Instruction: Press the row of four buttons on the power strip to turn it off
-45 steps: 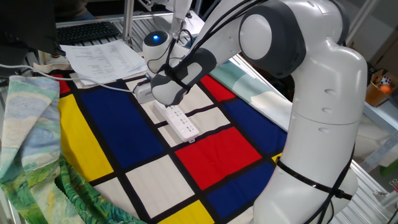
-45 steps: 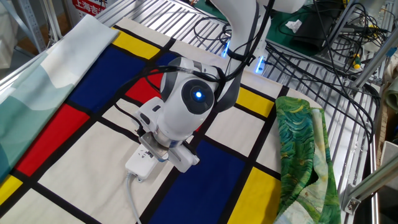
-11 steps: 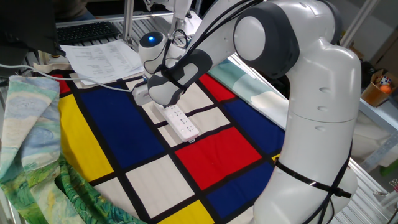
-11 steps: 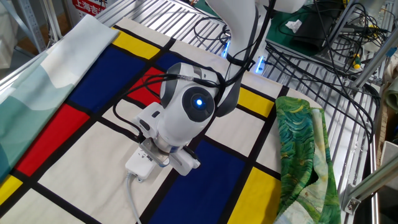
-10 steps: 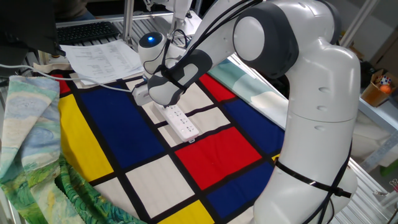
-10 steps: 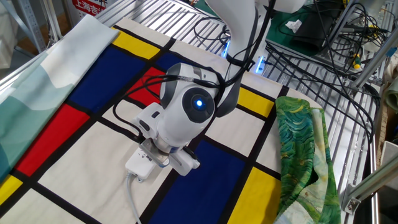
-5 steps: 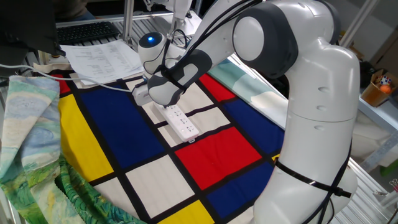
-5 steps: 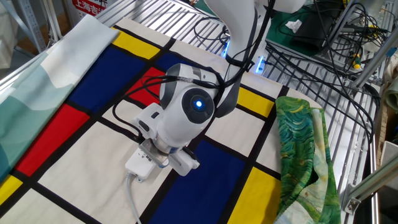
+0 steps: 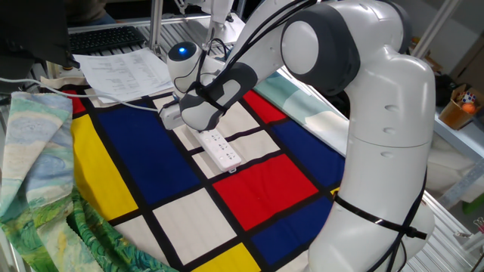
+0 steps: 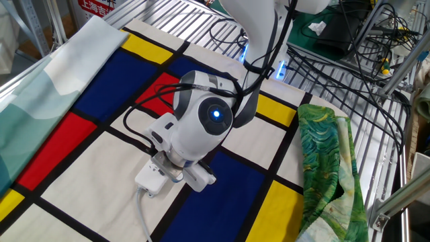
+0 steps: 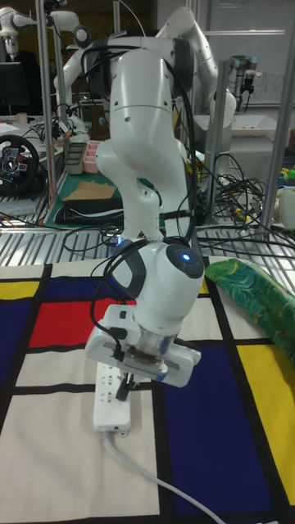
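Note:
The white power strip (image 9: 220, 148) lies on the coloured check cloth, its white cable (image 11: 143, 473) leaving the near end in the tall view. Small dark marks run along its top; I cannot pick out the four buttons one by one. My gripper (image 11: 124, 385) points down over the strip's cable end, its dark fingertips at or just above the top face. In the other fixed view the gripper (image 10: 174, 175) sits over the strip's end (image 10: 151, 179), mostly hidden by the wrist. No view shows whether there is a gap between the fingertips.
A stack of white papers (image 9: 125, 71) and a keyboard (image 9: 107, 38) lie beyond the strip. Green patterned cloth (image 10: 328, 161) is bunched at one table edge, and pale teal cloth (image 10: 40, 87) at another. Black cables (image 10: 336, 60) cross the metal rack.
Since 4.5 s ago the wrist has shifted slightly along the strip toward its cable end. Over the last second it has hardly moved.

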